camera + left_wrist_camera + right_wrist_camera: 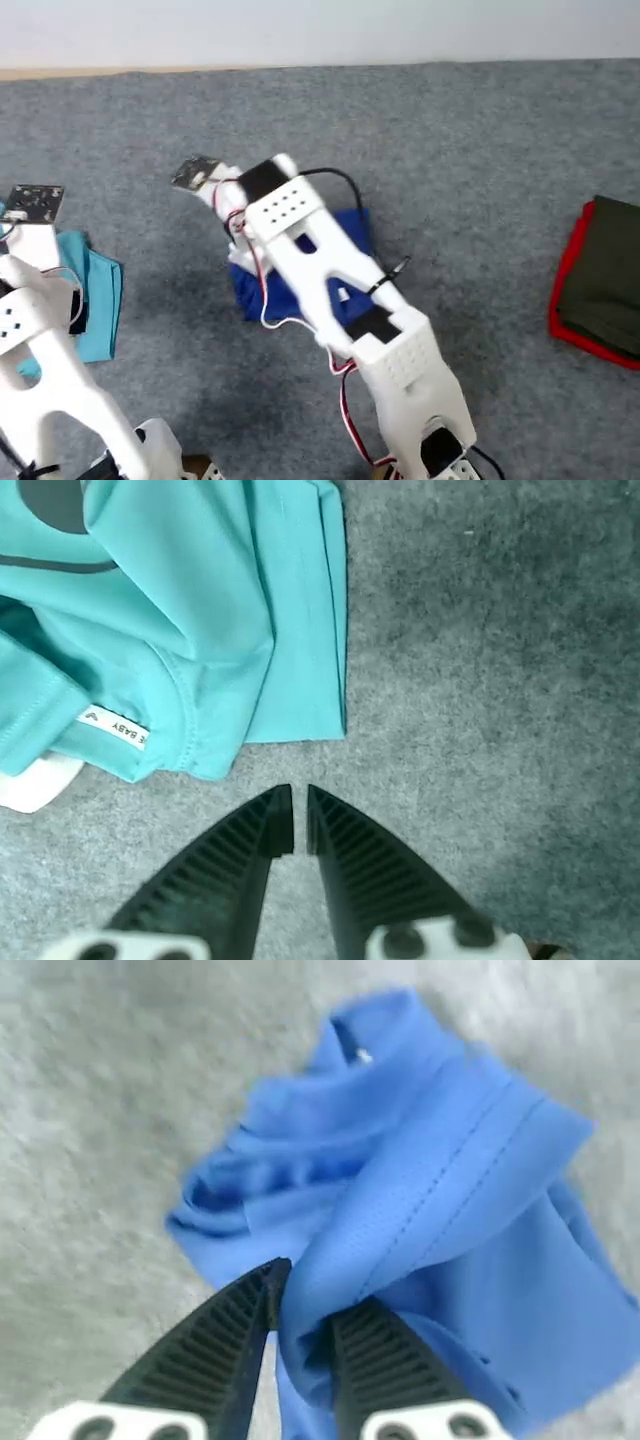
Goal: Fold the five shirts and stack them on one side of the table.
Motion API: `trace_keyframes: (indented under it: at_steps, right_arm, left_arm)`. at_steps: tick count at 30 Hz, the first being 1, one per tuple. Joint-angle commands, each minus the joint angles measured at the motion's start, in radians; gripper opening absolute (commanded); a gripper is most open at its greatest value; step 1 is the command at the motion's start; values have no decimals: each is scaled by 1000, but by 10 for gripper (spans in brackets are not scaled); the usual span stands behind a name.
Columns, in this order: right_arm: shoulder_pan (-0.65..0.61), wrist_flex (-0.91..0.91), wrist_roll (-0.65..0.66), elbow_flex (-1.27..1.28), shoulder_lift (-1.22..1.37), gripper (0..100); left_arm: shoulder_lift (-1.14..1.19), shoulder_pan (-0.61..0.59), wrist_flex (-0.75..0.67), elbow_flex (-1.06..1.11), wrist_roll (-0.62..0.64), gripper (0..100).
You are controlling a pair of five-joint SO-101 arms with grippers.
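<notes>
High view: blue shirt [352, 232] at the centre of the worktop [470, 130], under the right arm [290, 215]; folded stack [600, 275] well apart.
Left wrist view: left gripper [300, 815] together, empty, beside teal shirt [200, 630].
Right wrist view: right gripper [305, 1295] clamped on a fold of the blue shirt; folding judged underway, the next move calls for drawing it across flat.

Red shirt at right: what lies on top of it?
A folded dark green shirt covers the red shirt, leaving its edge showing; anything between is hidden.
</notes>
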Motion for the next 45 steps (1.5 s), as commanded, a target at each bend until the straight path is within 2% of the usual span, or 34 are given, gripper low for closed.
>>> trace_keyframes:
  at_steps: [1, 8, 13, 15, 19, 23, 25, 27, 31, 38, 45]
  right_arm:
    - [-42, -44, -3, -51, -13, 17]
    - [-54, -39, -9, -68, -21, 229]
    - [-54, 16, -9, -244, -19, 240]
    - [-45, 67, -6, -338, -18, 238]
    - [53, 182, -6, -423, -10, 204]
    - [183, 180, -3, -382, -13, 2]
    - [243, 182, -3, -367, -10, 32]
    - [288, 179, -3, -325, -12, 5]
    - [320, 179, -3, -199, -12, 9]
    - [208, 173, -3, -20, 5, 9]
    - [-90, 180, -9, 0, -42, 9]
  left_arm:
    - [-29, 3, -15, 1, 5, 30]
    - [-29, 3, -15, -1, 2, 30]
    - [-29, 2, -35, 4, 2, 30]
    - [-29, 3, -35, 2, 2, 30]
    - [-29, 0, -35, -1, 2, 30]
    - [-29, 0, -35, 1, 2, 30]
    - [-31, -2, -35, -4, 2, 30]
    - [-31, -3, -32, -5, 2, 30]
    - [-31, -52, -28, -35, 5, 30]
    - [-31, -239, 5, -199, 6, 30]
    - [-31, -345, 15, -269, 6, 31]
